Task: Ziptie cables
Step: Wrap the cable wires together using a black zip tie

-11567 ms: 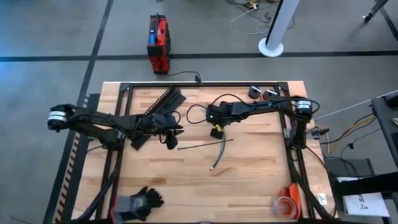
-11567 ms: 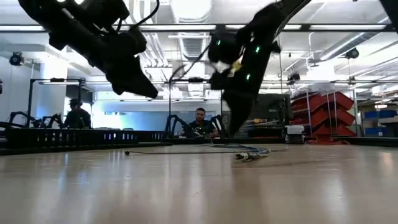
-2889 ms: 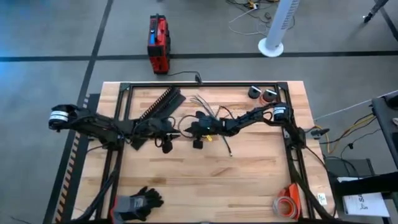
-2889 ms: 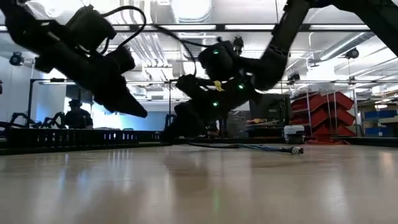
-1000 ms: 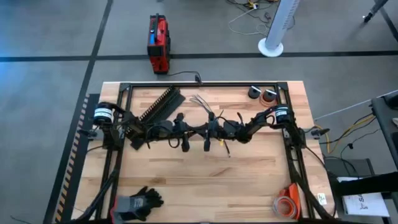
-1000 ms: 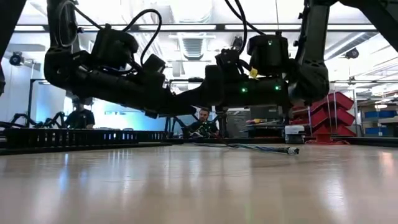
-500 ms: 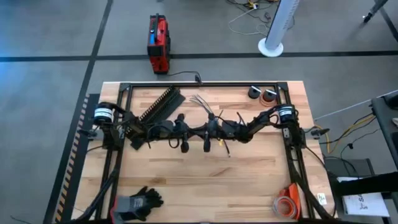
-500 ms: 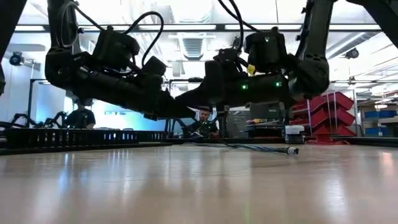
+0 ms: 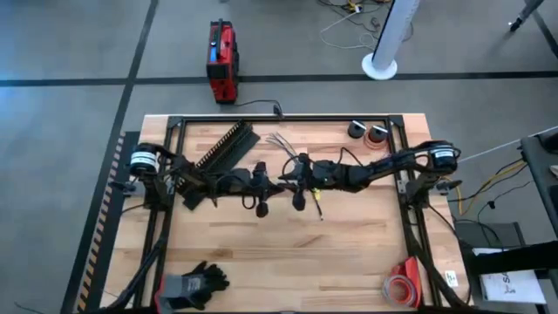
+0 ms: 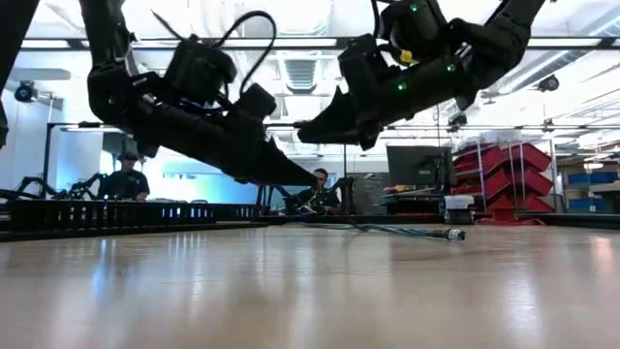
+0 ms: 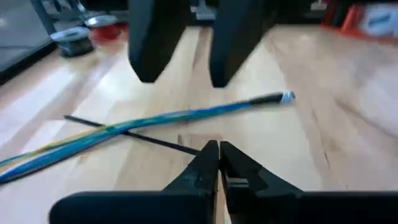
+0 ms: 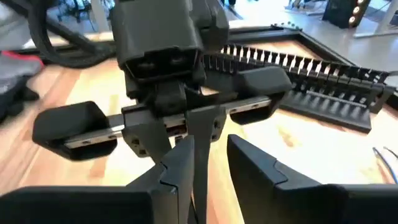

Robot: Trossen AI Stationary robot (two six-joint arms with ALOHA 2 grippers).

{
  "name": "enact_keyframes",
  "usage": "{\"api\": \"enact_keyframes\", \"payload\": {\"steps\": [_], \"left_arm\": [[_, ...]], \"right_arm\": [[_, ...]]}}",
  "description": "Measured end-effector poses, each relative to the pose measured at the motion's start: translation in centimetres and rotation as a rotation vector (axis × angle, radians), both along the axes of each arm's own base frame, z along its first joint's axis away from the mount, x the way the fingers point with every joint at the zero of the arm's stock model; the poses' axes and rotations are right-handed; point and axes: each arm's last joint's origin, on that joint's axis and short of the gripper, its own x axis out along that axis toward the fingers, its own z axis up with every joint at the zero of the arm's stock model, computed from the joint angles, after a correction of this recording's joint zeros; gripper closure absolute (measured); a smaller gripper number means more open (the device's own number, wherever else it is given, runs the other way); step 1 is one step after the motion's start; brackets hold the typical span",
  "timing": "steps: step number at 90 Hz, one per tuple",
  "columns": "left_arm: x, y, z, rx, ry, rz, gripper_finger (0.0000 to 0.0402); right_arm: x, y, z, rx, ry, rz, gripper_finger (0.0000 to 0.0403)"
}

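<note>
above the cables, both end effectors meet tip-to-tip.

Left gripper sits low in the left wrist view, its two dark fingers pressed together with only a hairline seam between them. Just beyond the tips, the cables lie flat on the wooden table: a thin blue-green-yellow bundle running diagonally and ending in a small dark tip with a pale cap. A thin black ziptie crosses under or over the bundle at a shallow angle; can't tell which. Farther off, the right gripper faces this way, its two dark fingers parted with bare table showing between them. Blurred round objects at the far table edge.
</note>
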Motion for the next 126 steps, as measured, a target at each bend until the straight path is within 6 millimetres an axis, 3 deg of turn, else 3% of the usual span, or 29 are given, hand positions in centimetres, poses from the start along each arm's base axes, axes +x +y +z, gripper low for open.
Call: {"api": "enact_keyframes", "payload": {"steps": [21,33,49,68,98,113,126], "left_arm": [[1.7,-0.7,1.2,0.051,0.022,-0.047,0.0401],[2.5,-0.9,1.7,0.086,0.044,-0.069,0.0401],[3.0,-0.9,2.0,0.096,0.067,-0.076,0.0401],[3.6,-1.1,2.8,0.110,0.034,-0.132,0.0401],[3.7,-0.8,2.7,0.178,0.083,-0.154,0.0401],[3.6,0.0,2.4,0.191,0.118,-0.175,0.0401],[3.8,0.6,2.8,0.163,0.094,-0.240,0.0401]], "right_arm": [[-0.3,1.2,-0.6,-0.012,0.085,0.050,0.0347],[-1.1,2.2,0.8,-0.066,0.114,0.069,0.0353],[-3.4,2.3,2.3,-0.072,0.287,0.016,0.0352],[-4.1,2.3,1.3,-0.062,0.385,-0.013,0.0346],[-3.1,2.3,-2.7,-0.067,0.478,-0.029,0.0367],[-3.2,2.2,-2.7,-0.087,0.485,-0.067,0.0368],[-4.4,1.5,-1.2,-0.122,0.511,-0.249,0.0366]]}}
